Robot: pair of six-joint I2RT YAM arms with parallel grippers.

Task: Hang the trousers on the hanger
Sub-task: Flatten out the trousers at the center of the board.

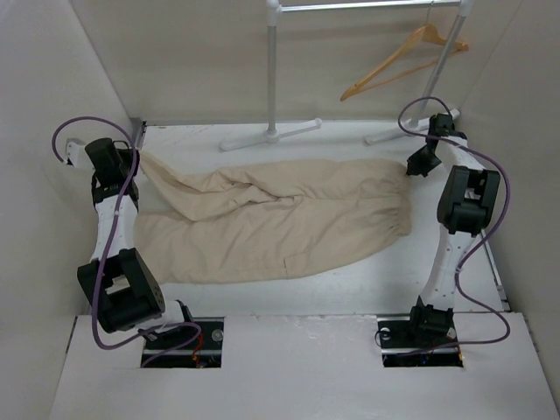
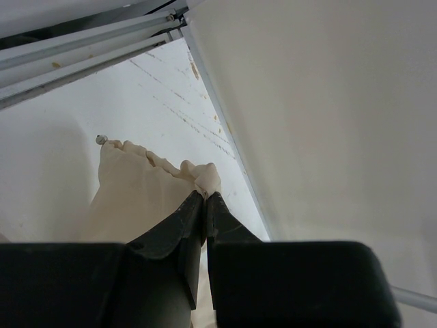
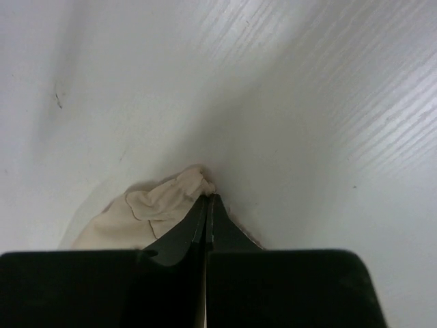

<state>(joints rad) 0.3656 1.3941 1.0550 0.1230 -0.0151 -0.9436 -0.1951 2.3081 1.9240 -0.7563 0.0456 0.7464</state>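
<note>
The beige trousers (image 1: 280,219) lie spread across the white table, waist to the left, gathered leg cuffs to the right. My left gripper (image 1: 138,156) is shut on the waist at the back left; the pinched cloth (image 2: 147,184) shows above my jaws (image 2: 205,197). My right gripper (image 1: 411,166) is shut on the cuff of the far leg; the cloth (image 3: 160,205) bunches at my jaw tips (image 3: 207,198). The wooden hanger (image 1: 404,59) hangs tilted from the rack bar at the back right, apart from both grippers.
A white rack stands at the back, with an upright pole (image 1: 272,66), a slanted right pole (image 1: 446,66) and feet (image 1: 262,137) on the table. White walls close in on the left and right. A metal frame edge (image 2: 218,116) runs beside the left gripper.
</note>
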